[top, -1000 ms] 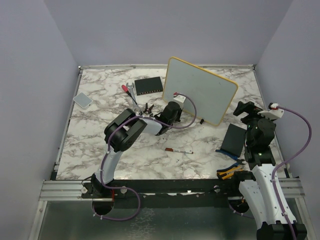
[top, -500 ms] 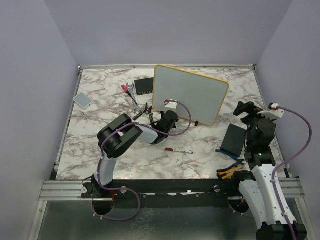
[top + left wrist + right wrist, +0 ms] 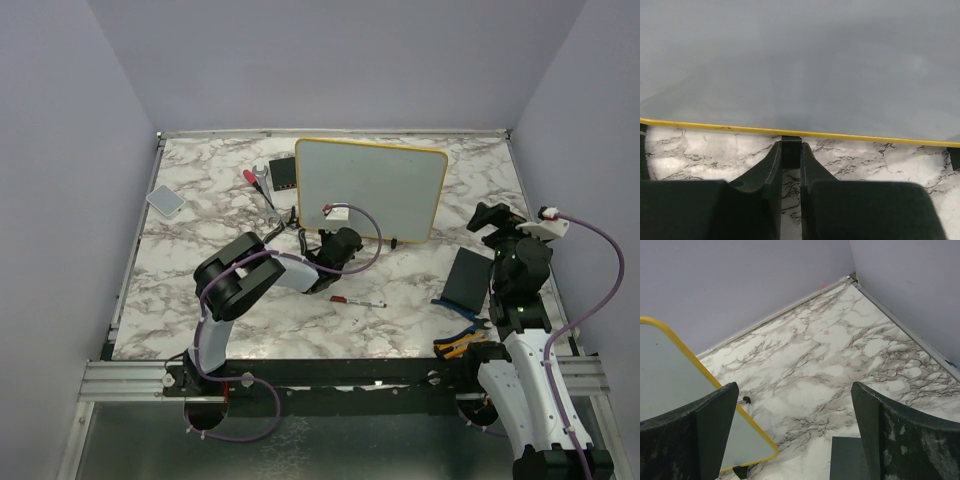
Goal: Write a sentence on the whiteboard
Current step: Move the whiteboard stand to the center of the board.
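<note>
1. The big flat whiteboard (image 3: 375,185) with a thin yellow frame and round corners is at the back middle of the swirly marble table (image 3: 190,270).
2. Its face is smooth and plain. Up close it looks grey.
3. The left gripper (image 3: 790,150) is almost closed. It pinches a small black foot (image 3: 791,141) on the whiteboard's bottom edge.
4. The right gripper (image 3: 794,390) is spread wide and holds nothing.
5. The whiteboard hides part of a flat black box (image 3: 284,172) behind it.
6. A thin pen (image 3: 358,301) lies nearby, too small to see well.
</note>
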{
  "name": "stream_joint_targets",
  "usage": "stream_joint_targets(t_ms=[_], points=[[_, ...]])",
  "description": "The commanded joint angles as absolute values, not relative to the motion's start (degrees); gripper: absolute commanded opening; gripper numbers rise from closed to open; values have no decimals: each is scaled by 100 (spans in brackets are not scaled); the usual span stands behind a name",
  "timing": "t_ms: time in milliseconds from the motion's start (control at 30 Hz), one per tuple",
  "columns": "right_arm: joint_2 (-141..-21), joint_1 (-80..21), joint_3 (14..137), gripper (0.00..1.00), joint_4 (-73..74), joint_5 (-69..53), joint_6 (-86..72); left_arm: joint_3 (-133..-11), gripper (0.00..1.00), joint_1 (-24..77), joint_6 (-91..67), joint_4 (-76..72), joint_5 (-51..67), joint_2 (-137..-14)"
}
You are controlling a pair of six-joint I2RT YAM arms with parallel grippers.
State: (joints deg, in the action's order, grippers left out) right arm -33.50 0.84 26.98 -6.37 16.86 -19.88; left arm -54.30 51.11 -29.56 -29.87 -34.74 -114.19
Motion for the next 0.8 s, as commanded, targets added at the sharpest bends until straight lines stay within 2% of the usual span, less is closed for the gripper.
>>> stream_joint_targets(t_ms=[0,333,633,767], points=[[-3307,104,2602,98,-569,1811,-2047,-5236,0,5272,-3371,-2412,-3574,-11380],[-3312,101,2593,98,-588,1819,-2062,-5378,1,5517,-3365,-2009,-3934,-11505],[-3331,105,2593,98,-606,1811,-2068,-5335,29,5577,-3356,-1894,-3909,-11349],[-3340,105,2584,98,-611,1793,-2075,-5240,35,5632,-3307,-1883,-3889,-11125]])
